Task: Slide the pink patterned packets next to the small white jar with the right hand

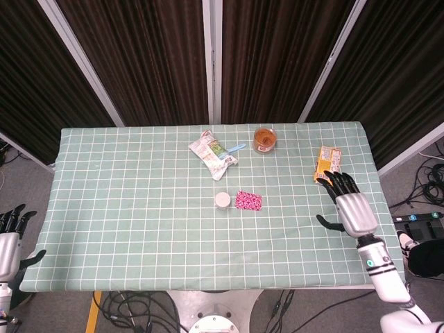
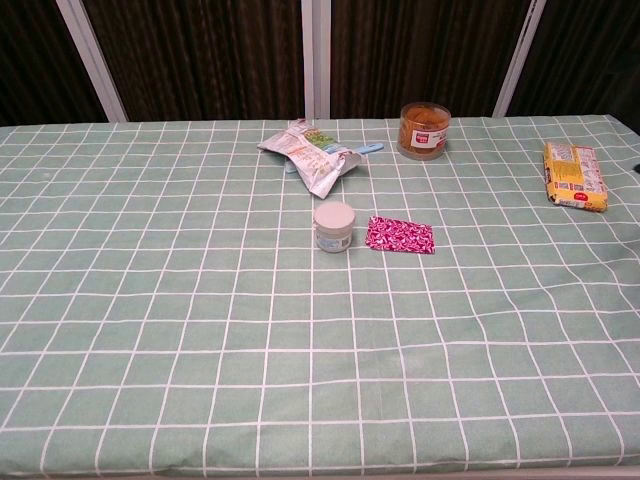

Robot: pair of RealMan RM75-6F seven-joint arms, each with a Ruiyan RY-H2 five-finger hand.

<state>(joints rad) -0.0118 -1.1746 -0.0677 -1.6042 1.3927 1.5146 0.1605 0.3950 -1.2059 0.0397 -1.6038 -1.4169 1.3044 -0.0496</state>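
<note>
The pink patterned packets point(image 1: 248, 201) point(image 2: 400, 236) lie flat on the green checked cloth, just right of the small white jar point(image 1: 223, 200) point(image 2: 334, 227), with a narrow gap between them. My right hand point(image 1: 349, 207) hovers far to the right near the table's right edge, fingers spread and holding nothing; the chest view does not show it. My left hand point(image 1: 10, 236) hovers off the table's left side, above its edge, fingers apart and empty.
A crumpled snack bag point(image 1: 212, 153) point(image 2: 310, 154) with a blue stick lies behind the jar. An amber jar point(image 1: 264, 139) point(image 2: 424, 129) stands at the back. A yellow-orange packet point(image 1: 327, 165) point(image 2: 574, 175) lies at the right, close to my right hand.
</note>
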